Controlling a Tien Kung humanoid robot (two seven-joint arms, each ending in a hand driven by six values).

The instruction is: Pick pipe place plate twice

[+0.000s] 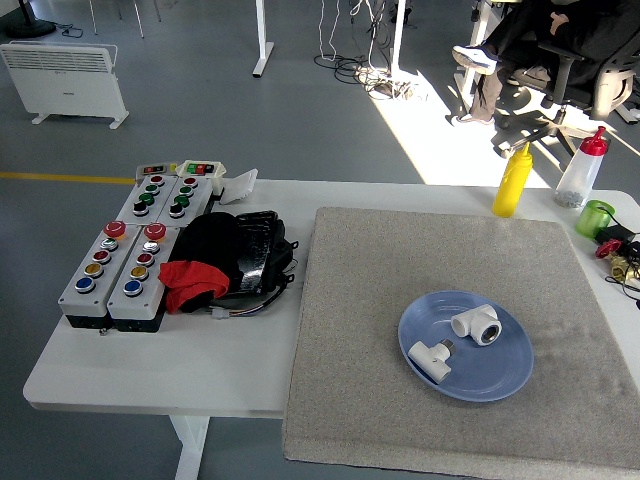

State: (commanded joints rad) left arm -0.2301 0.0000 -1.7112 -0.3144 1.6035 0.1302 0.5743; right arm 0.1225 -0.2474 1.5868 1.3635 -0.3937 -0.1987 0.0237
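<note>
A blue plate [495, 375] lies on the grey mat [400, 260] right of centre. Two white pipe fittings lie on it: a tee fitting [475, 323] at the plate's upper middle and a smaller tee fitting with a metal end [430, 358] at its lower left. Neither robot hand shows in the head view.
Button control boxes [130, 255] stand at the table's left, with a black and red bundle of gloves and cables [225, 260] beside them. A yellow squeeze bottle [512, 180], a clear bottle with a red cap [580, 170] and a green cup [596, 217] stand at the back right. A seated person [540, 40] is far behind the table.
</note>
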